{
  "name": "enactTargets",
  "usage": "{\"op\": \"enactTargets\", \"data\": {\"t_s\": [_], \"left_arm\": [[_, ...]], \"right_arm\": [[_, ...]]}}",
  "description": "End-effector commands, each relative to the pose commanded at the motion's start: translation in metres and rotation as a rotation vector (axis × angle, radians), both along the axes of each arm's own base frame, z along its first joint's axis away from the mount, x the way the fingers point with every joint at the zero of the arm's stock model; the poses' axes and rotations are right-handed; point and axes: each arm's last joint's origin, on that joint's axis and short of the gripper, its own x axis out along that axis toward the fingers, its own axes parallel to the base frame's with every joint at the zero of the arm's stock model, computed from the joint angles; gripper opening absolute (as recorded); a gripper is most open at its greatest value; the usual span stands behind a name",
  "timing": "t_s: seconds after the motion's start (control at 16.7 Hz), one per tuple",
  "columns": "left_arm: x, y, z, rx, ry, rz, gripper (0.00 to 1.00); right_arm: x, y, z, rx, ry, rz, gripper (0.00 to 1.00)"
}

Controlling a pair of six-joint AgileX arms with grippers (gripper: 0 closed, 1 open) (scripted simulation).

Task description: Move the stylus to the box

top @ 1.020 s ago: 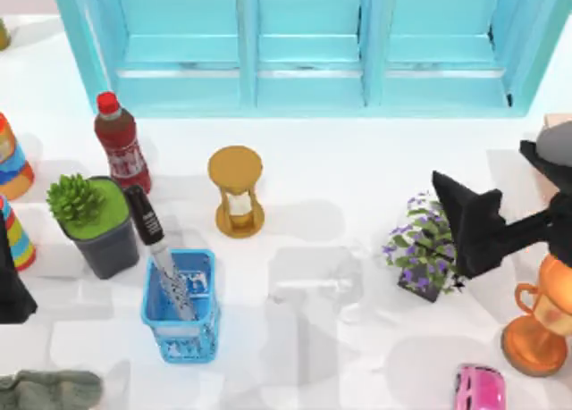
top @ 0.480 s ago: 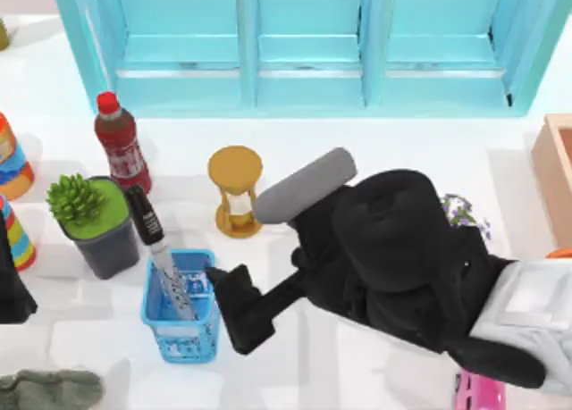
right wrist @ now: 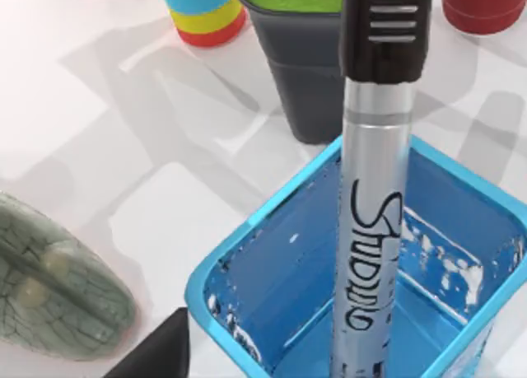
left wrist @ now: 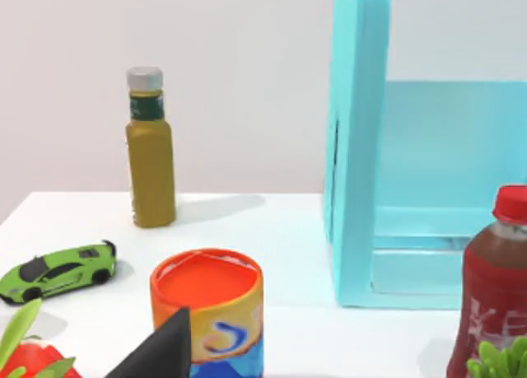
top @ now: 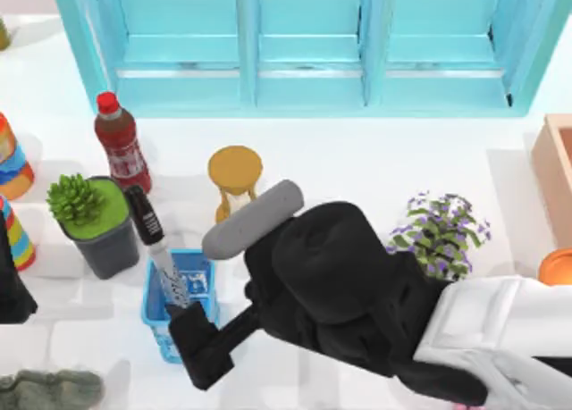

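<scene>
Because the stylus (top: 154, 246) stands tilted in the small blue basket (top: 204, 325), far from the box (top: 556, 164) at the table's right edge, a clumsy pinch from my right gripper (top: 198, 347) could drag the basket along. Whether its fingers are spread, I cannot tell. Plant pot (top: 105, 240) crowds one side; open table lies rightward. My left arm stays parked at left.

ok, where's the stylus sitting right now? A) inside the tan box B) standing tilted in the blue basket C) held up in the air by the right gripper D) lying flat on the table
B: the stylus stands tilted with its silver lower end inside the blue basket, black cap leaning toward the potted succulent; the right gripper is at the basket's near edge, not holding it.
</scene>
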Motion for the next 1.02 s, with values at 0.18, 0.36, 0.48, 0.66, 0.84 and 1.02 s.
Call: {"op": "enactTargets", "data": {"t_s": [0.18,0.36,0.48,0.66,0.84,1.02], "left_arm": [[0.0,0.0,0.0,0.0,0.0,0.0,1.0],[0.0,0.0,0.0,0.0,0.0,0.0,1.0],[0.0,0.0,0.0,0.0,0.0,0.0,1.0],[0.0,0.0,0.0,0.0,0.0,0.0,1.0],[0.0,0.0,0.0,0.0,0.0,0.0,1.0],[0.0,0.0,0.0,0.0,0.0,0.0,1.0]], "right_arm": [[0.003,0.002,-0.001,0.001,0.0,-0.001,1.0],[0.015,0.022,-0.011,0.003,-0.002,0.0,1.0],[0.027,0.04,-0.025,0.0,0.0,0.0,1.0],[0.044,0.06,-0.047,-0.004,0.002,0.0,1.0],[0.05,0.068,-0.054,0.0,0.0,0.0,1.0],[0.05,0.068,-0.054,0.0,0.0,0.0,1.0]]}}
